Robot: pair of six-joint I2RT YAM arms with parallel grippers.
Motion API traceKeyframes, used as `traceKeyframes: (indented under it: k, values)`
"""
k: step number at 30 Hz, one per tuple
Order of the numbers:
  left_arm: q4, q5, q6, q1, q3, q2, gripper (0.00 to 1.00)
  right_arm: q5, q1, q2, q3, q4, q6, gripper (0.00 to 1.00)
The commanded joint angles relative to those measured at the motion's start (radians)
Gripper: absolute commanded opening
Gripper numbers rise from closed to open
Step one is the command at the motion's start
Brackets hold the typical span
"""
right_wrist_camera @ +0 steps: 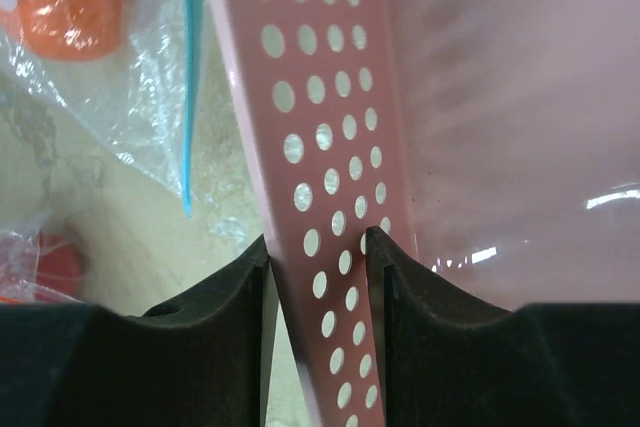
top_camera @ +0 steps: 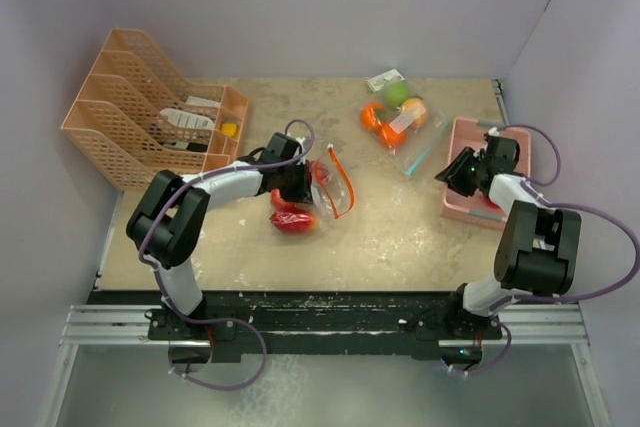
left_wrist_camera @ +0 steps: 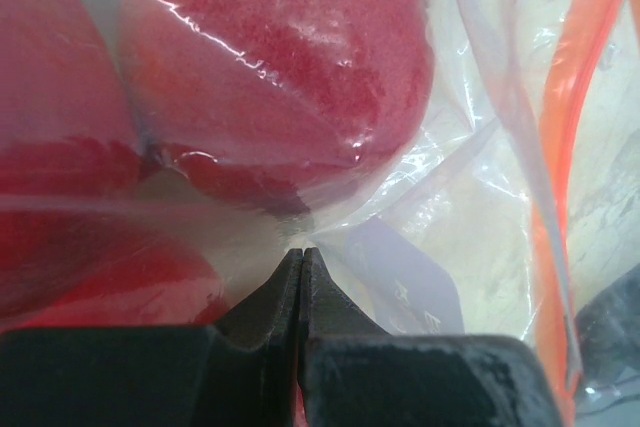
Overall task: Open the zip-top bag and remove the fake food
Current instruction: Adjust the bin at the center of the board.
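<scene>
My left pincer (left_wrist_camera: 302, 252), pressed together on the clear orange-zipped plastic bag (left_wrist_camera: 500, 177) of red plastic apples (left_wrist_camera: 280, 57) in the middle of the counter (top_camera: 400, 237), may slip off the thin film. My right pincer (right_wrist_camera: 316, 237) straddles the wall of the pink perforated plastic basket (right_wrist_camera: 320, 117), grip unclear, and could drag it.

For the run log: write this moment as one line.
left gripper: shut on orange-zipper bag | red apples: inside bag | right gripper: part open around pink basket wall

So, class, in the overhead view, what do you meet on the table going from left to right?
Peach desk organizer → bag of red apples → bag of oranges and a green apple → pink basket
</scene>
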Motion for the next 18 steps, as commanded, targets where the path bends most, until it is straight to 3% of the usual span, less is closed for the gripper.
traceKeyframes:
  k: [1,9,13,18]
  values:
    - [0.035,-0.014,-0.020,0.007,-0.024,-0.032,0.00,0.004,0.085,0.024,0.059,-0.026,-0.065,0.39]
    - [0.046,-0.015,-0.041,0.006,-0.045,-0.049,0.00,0.037,0.127,0.003,0.070,-0.079,-0.060,0.39]
    - [0.042,-0.014,-0.038,0.007,-0.049,-0.059,0.00,0.077,0.126,-0.001,0.112,-0.100,-0.024,0.56]
    - [0.017,-0.027,-0.026,0.006,-0.051,-0.086,0.00,0.167,0.126,-0.035,0.147,-0.082,0.000,0.61]
